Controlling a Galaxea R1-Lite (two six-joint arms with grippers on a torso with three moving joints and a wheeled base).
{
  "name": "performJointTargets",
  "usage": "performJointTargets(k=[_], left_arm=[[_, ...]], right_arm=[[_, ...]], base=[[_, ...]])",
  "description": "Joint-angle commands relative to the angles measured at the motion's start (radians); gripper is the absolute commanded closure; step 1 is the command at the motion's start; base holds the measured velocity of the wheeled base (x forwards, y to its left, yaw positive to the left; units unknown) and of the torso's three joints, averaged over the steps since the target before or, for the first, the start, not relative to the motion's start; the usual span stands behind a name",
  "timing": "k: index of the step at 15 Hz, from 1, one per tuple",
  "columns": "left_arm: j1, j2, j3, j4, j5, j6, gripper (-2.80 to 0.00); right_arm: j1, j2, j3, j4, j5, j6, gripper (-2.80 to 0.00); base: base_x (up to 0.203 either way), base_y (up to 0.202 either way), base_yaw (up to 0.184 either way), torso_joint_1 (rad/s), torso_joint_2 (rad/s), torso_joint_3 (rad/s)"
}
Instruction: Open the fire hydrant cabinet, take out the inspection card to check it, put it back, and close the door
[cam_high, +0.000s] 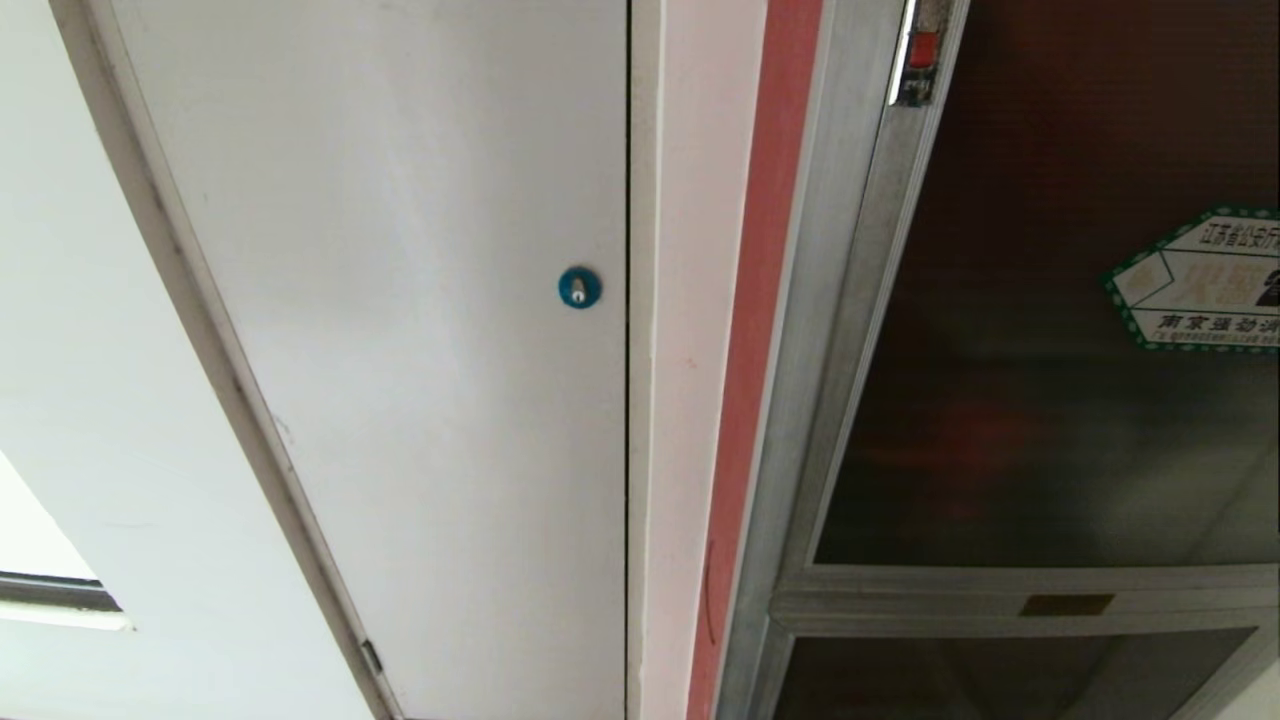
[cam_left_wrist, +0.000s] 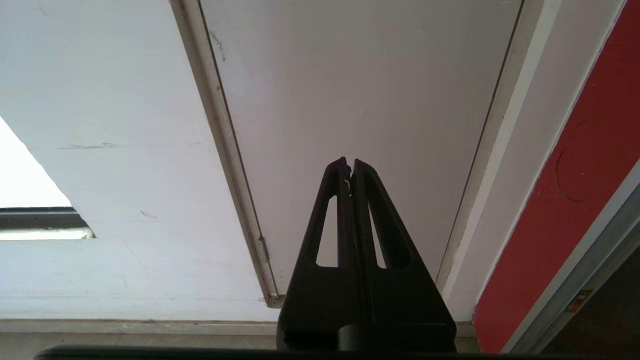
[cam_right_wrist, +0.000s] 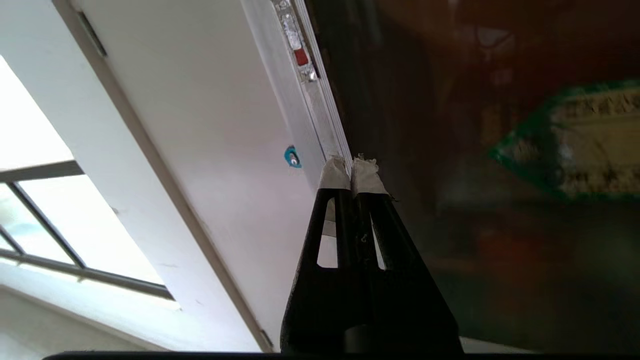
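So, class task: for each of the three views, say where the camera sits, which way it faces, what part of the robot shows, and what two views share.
Head view: on the robot's head, facing the wall; white-grey panel with blue lock, and the door with its hexagonal sticker. No arm shows.
Left wrist view: behind the shut left pincer, facing the panel and a red strip.
Right wrist view: behind the shut right pincer, facing the door's frame edge and red latch.
Shared: head and right wrist views both show lock, latch and sticker.
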Motion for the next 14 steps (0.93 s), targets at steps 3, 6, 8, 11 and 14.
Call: performJointTargets(k=[3, 6, 8, 11, 14], left_arm=[[0.001, 0.000, 0.008, 0.000, 0.000, 0.000, 0.00], [0.000, 0.000, 0.006, 0.000, 0.000, 0.000, 0.00], [0.000, 0.000, 0.007, 0.000, 0.000, 0.000, 0.00], [0.000, 0.000, 0.008, 0.000, 0.000, 0.000, 0.00], [0.001, 0.000, 0.006, 0.000, 0.000, 0.000, 0.00]], right_arm=[[-0.032, -0.320, 0.144, 0.020, -0.008, 0.011, 0.00], [-0.052, -0.487, 0.181, 0.088, -0.042, -0.015, 0.00], [-0.054, -0.572, 0.250, 0.113, -0.088, -0.081, 0.00], [-0.052, -0.663, 0.462, 0.107, -0.116, -0.219, 0.00], [-0.051, -0.680, 0.669, -0.028, -0.204, -0.298, 0.00]], base=[[0.000, 0.000, 0.000, 0.000, 0.00, 0.000], [0.000, 0.000, 0.000, 0.000, 0.00, 0.000], [0.000, 0.000, 0.000, 0.000, 0.00, 0.000], [0.000, 0.000, 0.000, 0.000, 0.00, 0.000], [0.000, 0.000, 0.000, 0.000, 0.00, 0.000]])
